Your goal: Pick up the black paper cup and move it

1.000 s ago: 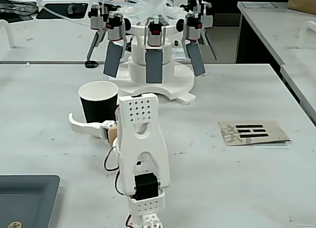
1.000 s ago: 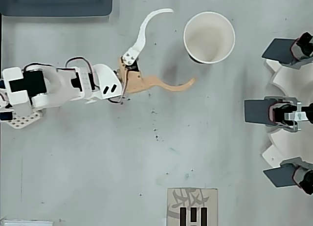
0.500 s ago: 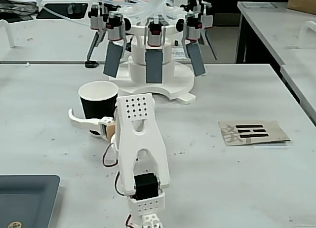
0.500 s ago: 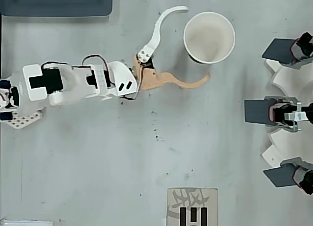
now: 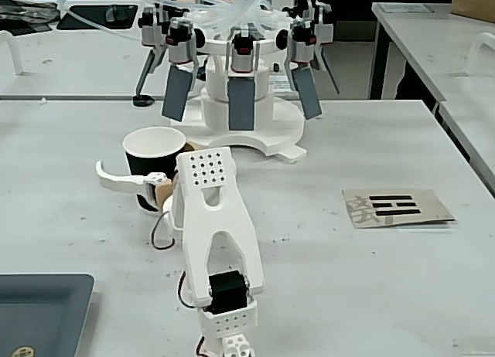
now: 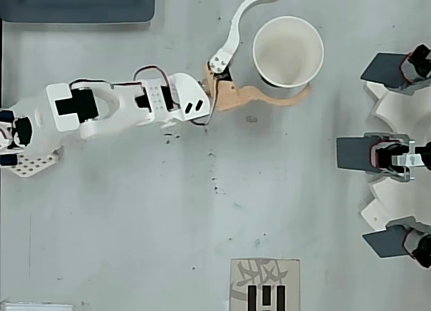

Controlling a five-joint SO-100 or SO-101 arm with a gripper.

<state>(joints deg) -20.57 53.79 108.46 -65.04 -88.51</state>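
Cup: the black paper cup (image 6: 288,51) stands upright and empty on the table (image 6: 135,244), near the white round base with grey paddles (image 5: 251,125).
Tool: the gripper (image 6: 292,44) is spread wide, the white finger (image 6: 236,25) on one side of the cup and the tan finger (image 6: 269,98) on the other; neither clearly presses the wall.
Handling: probably very light and thin-walled, so it will dent under a hard squeeze and tip or slide if nudged.
Hold: best taken across the mid-wall, below the stiffer rolled rim, with gentle closure.
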